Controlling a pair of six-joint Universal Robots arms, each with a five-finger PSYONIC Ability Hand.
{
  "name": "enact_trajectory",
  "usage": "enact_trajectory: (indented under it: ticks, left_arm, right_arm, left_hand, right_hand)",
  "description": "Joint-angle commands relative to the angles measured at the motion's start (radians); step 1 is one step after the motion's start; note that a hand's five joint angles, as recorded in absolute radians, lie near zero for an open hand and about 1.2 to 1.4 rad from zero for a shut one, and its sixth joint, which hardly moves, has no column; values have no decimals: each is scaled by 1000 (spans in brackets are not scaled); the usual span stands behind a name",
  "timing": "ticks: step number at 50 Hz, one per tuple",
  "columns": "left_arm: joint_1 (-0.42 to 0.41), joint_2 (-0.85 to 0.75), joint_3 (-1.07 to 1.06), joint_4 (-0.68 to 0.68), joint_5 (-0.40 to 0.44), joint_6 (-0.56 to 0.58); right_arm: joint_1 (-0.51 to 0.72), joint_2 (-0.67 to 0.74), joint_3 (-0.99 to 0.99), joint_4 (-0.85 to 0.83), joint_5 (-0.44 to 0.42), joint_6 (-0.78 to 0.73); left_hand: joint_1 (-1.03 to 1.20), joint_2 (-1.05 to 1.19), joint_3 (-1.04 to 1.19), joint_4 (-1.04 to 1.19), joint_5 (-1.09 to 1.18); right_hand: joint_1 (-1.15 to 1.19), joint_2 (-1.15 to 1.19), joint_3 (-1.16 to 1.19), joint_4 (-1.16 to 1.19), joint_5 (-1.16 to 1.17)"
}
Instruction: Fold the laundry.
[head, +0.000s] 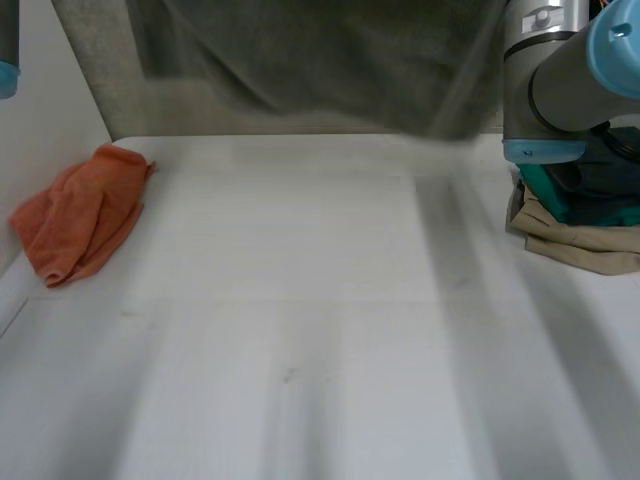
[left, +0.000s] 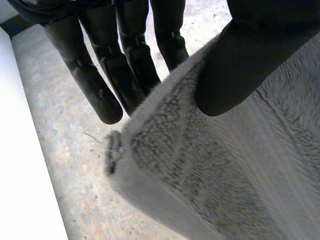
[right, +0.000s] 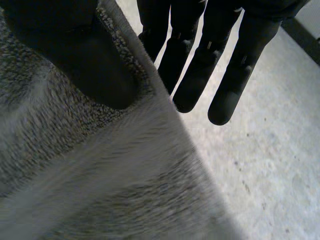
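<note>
A grey towel (head: 300, 60) hangs spread in the air above the far side of the white table (head: 320, 330), its lower edge clear of the tabletop. In the left wrist view my left hand (left: 250, 65) pinches a corner of the grey towel (left: 215, 170) between thumb and straight fingers (left: 125, 65). In the right wrist view my right hand (right: 75, 55) pinches another corner of the grey towel (right: 100, 170) the same way, thumb on the cloth and fingers (right: 220, 60) behind it. My right arm (head: 560, 70) stands at the right.
A crumpled orange cloth (head: 80, 215) lies at the table's left edge. At the right edge sits a pile of laundry (head: 580, 215) with teal and tan pieces. Bare wall lies behind the grey towel in the left wrist view.
</note>
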Motion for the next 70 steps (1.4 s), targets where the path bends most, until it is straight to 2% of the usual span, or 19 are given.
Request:
enact_trajectory:
  ticks: [1,7,12,18,23,27,34,38,42,44,46,51,57,58,61,62,65,66,70]
  left_arm:
    - [37,28,-266,34,24,18]
    - [71,34,-475,31,58,41]
    - [110,37,-693,38,158,89]
    - [156,50,-842,43,258,146]
    - [187,62,-922,42,302,179]
    - [196,67,-946,35,313,186]
    - [204,67,-949,22,310,205]
    - [207,73,-946,-1,310,212]
    - [203,80,-948,-32,313,223]
    - [199,80,-949,-44,313,231]
    - [196,83,-951,-57,310,241]
    - [196,110,-977,-101,307,292]
    - [206,188,-1060,-222,305,474]
    - [212,224,-1101,-286,302,546]
    - [225,277,-1165,-411,295,669]
    - [236,310,-1211,-496,290,759]
    - [261,358,-1287,-618,291,913]
    - [285,388,-1334,-679,294,1008]
    - [330,436,-1408,-736,319,1197]
  right_arm:
    - [-19,-105,241,37,-43,6]
    - [-54,-143,417,139,-52,9]
    - [-82,-157,618,217,-104,18]
    - [-97,-119,752,222,-169,38]
    - [-109,-48,748,234,-167,70]
    - [-126,4,697,293,-119,142]
    - [-156,56,597,444,-75,246]
    - [-174,80,554,531,-91,280]
    - [-185,100,533,579,-121,280]
    - [-192,102,533,590,-146,277]
    - [-202,96,537,599,-172,271]
    - [-225,48,569,628,-200,239]
    - [-271,-99,677,714,-221,103]
    - [-286,-146,713,753,-230,26]
    - [-306,-220,773,838,-253,-107]
    - [-318,-269,819,905,-266,-199]
    - [-340,-330,896,1016,-282,-348]
    - [-350,-363,942,1071,-287,-435]
    - [-361,-407,984,1079,-287,-592]
  left_hand:
    - [214,200,206,195,244]
    - [214,200,206,195,244]
    - [214,200,206,195,244]
    - [214,200,206,195,244]
    - [214,200,206,195,244]
    - [214,200,206,195,244]
    - [214,200,206,195,244]
    - [214,200,206,195,244]
    - [214,200,206,195,244]
    - [214,200,206,195,244]
    - [214,200,206,195,244]
    - [214,200,206,195,244]
    - [214,200,206,195,244]
    - [214,200,206,195,244]
    - [214,200,206,195,244]
    - [214,200,206,195,244]
    - [214,200,206,195,244]
    - [214,200,206,195,244]
    - [214,200,206,195,244]
  right_hand:
    - [260,221,209,200,213]
    - [260,221,209,200,213]
    - [260,221,209,200,213]
    - [260,221,209,200,213]
    - [260,221,209,200,213]
    - [242,203,191,182,195]
    - [-113,-152,-164,-173,-160]
    - [-134,-173,-185,-194,-181]
    - [-102,-141,-153,-161,-149]
    - [-8,-47,-59,-68,-55]
    - [258,219,207,198,211]
    - [260,221,209,200,213]
    - [260,221,209,200,213]
    - [260,221,209,200,213]
    - [260,221,209,200,213]
    - [260,221,209,200,213]
    - [260,221,209,200,213]
    - [260,221,209,200,213]
    - [260,221,209,200,213]
